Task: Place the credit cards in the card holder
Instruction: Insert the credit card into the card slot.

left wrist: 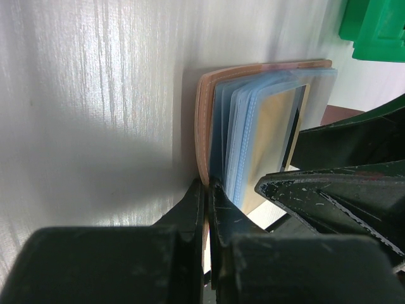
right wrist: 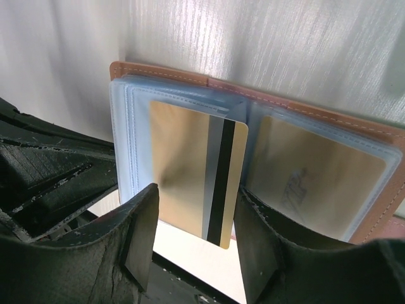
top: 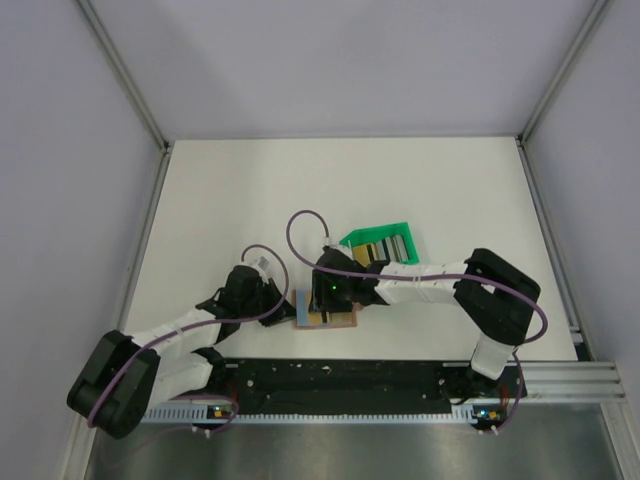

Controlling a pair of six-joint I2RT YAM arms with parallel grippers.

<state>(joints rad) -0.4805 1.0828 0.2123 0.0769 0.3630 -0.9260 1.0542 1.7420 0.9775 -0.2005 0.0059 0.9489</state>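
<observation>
The tan card holder (top: 325, 319) lies open near the table's front edge, its clear inner sleeves showing (right wrist: 304, 111). My left gripper (left wrist: 209, 190) is shut on the edge of its tan cover (left wrist: 204, 120) and pins it at the left side (top: 285, 305). A gold card (right wrist: 196, 171) with a black stripe sits partly inside a left sleeve, its near end sticking out. My right gripper (right wrist: 196, 218) is open, its fingers straddling that card just above it (top: 335, 300). Another gold card (right wrist: 310, 183) sits in the right sleeve.
A green plastic tray (top: 380, 243) holding more cards stands just behind the card holder, close to my right wrist; it also shows in the left wrist view (left wrist: 373, 31). The black base rail (top: 340, 375) runs along the front edge.
</observation>
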